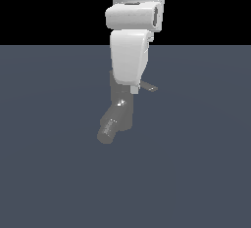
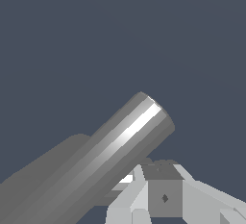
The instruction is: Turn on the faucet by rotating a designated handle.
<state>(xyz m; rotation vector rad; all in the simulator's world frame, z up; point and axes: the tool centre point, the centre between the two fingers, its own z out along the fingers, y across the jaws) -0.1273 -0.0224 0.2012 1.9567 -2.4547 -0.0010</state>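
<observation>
1. Faucet [image 1: 117, 112] is standing upright on the flat grey-blue floor [image 1: 196, 173], approx mid-scene; small dark grey fixture w/ white glints on the body.
2. Its short thick spout [image 1: 108, 130] is angling down off the faucet body, toward the exterior view's left.
3. Handle [image 1: 149, 87] is sticking out sideways from the faucet's top, toward the exterior view's right; only its tip is showing, rest is hidden behind the arm.
4. White Panda arm [image 1: 130, 58] is hanging straight above the faucet, covering its cap.
5. Gripper [image 2: 163, 196] is sitting just beside a big shiny faucet cylinder [image 2: 120, 143] in the wrist view; which part that is, can't tell.
6. Jaws: can't tell how far apart, or whether they're holding anything.
</observation>
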